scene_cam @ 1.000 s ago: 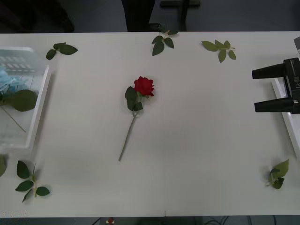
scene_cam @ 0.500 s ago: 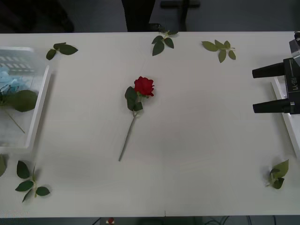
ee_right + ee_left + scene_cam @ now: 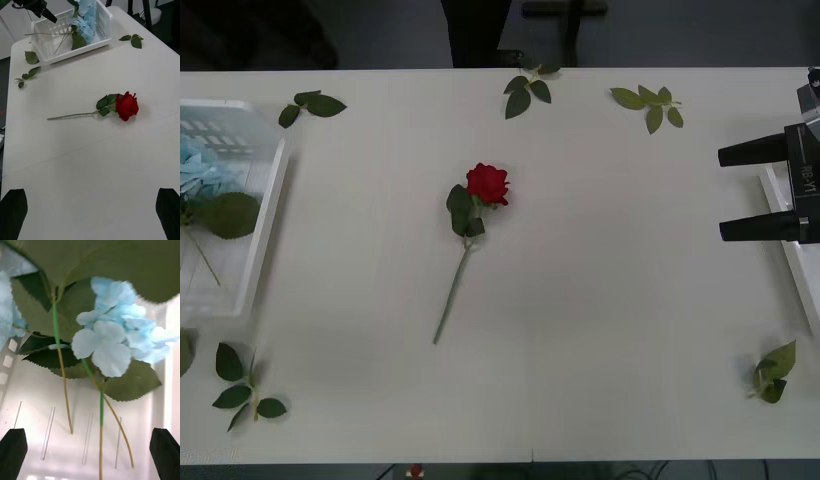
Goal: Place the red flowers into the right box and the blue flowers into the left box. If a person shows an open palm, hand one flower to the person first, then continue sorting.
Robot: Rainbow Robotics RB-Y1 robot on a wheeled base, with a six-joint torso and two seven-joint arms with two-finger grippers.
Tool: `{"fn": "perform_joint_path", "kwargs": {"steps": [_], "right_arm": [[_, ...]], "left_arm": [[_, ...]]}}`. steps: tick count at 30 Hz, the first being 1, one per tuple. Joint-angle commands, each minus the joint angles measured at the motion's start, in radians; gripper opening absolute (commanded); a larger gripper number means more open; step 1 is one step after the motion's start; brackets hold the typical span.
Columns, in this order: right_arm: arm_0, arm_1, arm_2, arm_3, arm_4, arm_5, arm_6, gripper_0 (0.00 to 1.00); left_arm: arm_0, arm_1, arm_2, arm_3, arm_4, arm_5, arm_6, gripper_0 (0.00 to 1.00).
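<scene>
One red rose (image 3: 487, 184) at counter (image 3: 610, 300) centre. Blue flowers (image 3: 198, 172) in left box (image 3: 268, 215), nine o'clock, count unclear. Right box (image 3: 783, 205) cut off, three o'clock. Right gripper (image 3: 722, 193) fingers wide apart, empty; left gripper (image 3: 89, 450) fingers apart, empty.

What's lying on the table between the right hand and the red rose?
Nothing: in the front view, bare table separates the open right hand from the red rose.

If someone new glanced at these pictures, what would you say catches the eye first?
A single deep-red rose on a thin green stem lies alone mid-table. Pale blue flower clusters fill the white slatted crate at the left edge. The right gripper, black fingers open, hovers over the right edge.
</scene>
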State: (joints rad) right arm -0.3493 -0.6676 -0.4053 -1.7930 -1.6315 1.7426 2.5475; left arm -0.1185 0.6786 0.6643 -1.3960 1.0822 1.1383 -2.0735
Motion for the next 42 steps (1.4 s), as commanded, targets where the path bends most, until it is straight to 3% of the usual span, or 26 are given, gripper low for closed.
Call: {"fn": "perform_joint_path", "kwargs": {"steps": [1,7,11,17,25,32,42], "right_arm": [[-0.008,-0.027,-0.001,-0.026,-0.001,-0.002,0.020,1.00],[-0.008,-0.027,-0.001,-0.026,-0.001,-0.002,0.020,1.00],[-0.008,-0.027,-0.001,-0.026,-0.001,-0.002,0.020,1.00],[-0.008,-0.027,-0.001,-0.026,-0.001,-0.002,0.020,1.00],[-0.008,-0.027,-0.001,-0.026,-0.001,-0.002,0.020,1.00],[-0.008,-0.027,-0.001,-0.026,-0.001,-0.002,0.020,1.00],[-0.008,-0.027,-0.001,-0.026,-0.001,-0.002,0.020,1.00]], "left_arm": [[0.010,0.078,0.054,-0.159,0.004,0.146,0.118,1.00],[-0.029,0.110,0.051,-0.360,0.002,0.336,0.339,1.00],[-0.096,0.110,-0.011,-0.429,-0.004,0.391,0.475,1.00],[-0.199,0.105,-0.222,-0.463,-0.074,0.287,0.627,1.00],[-0.308,-0.007,-0.460,-0.446,-0.277,0.164,0.731,1.00],[-0.334,-0.105,-0.534,-0.445,-0.354,0.149,0.727,1.00],[-0.332,-0.139,-0.624,-0.440,-0.323,0.149,0.668,1.00]]}}
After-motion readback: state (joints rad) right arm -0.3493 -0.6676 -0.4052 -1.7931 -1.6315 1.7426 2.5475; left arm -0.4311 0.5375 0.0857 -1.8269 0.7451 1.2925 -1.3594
